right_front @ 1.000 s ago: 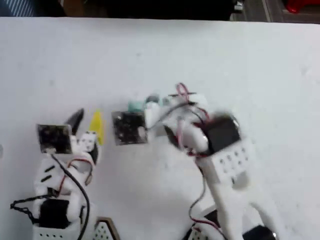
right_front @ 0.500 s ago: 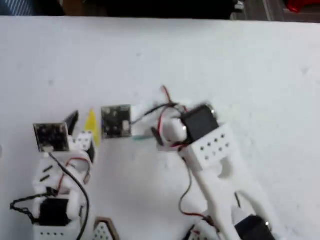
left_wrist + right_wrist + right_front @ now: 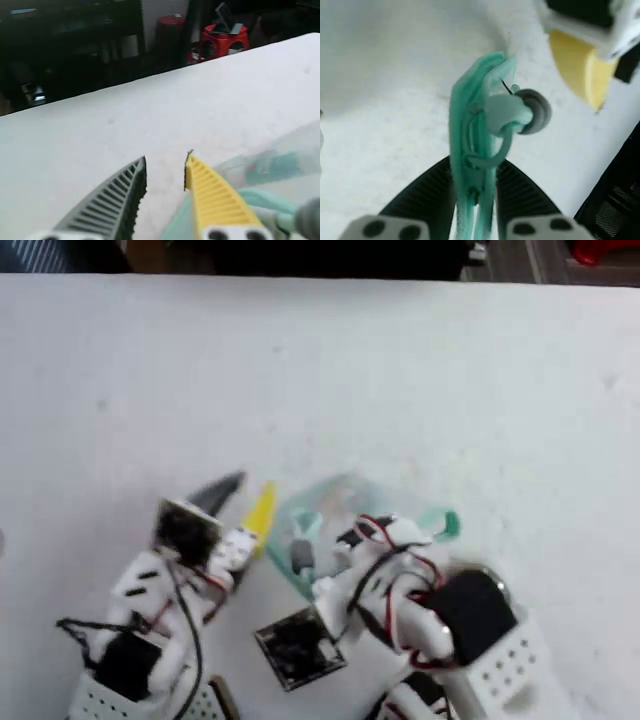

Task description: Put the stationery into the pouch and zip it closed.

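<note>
The translucent teal pouch (image 3: 345, 505) lies on the white table (image 3: 400, 370) near the front, with a green tab (image 3: 447, 525) at its right end. My right gripper (image 3: 322, 575) is shut on the pouch's zipper edge. In the right wrist view, its black fingers (image 3: 520, 192) clamp the teal zipper band (image 3: 465, 150) just behind the teal pull and its grey ring (image 3: 520, 112). My left gripper (image 3: 253, 488) stands open just left of the pouch, nothing between its grey finger (image 3: 117, 200) and yellow finger (image 3: 212, 200). The pouch (image 3: 275, 167) lies beside the yellow finger; its contents are blurred.
The left arm's yellow finger (image 3: 577, 62) shows close beyond the zipper pull in the right wrist view. Bare white table spreads behind and to both sides of the pouch. Beyond the far table edge are dark shelves and red stools (image 3: 220, 37).
My right arm has drawn back toward the table's front edge, dragging the pouch with it. My left arm has swung right, bringing its open gripper up beside the pouch.
</note>
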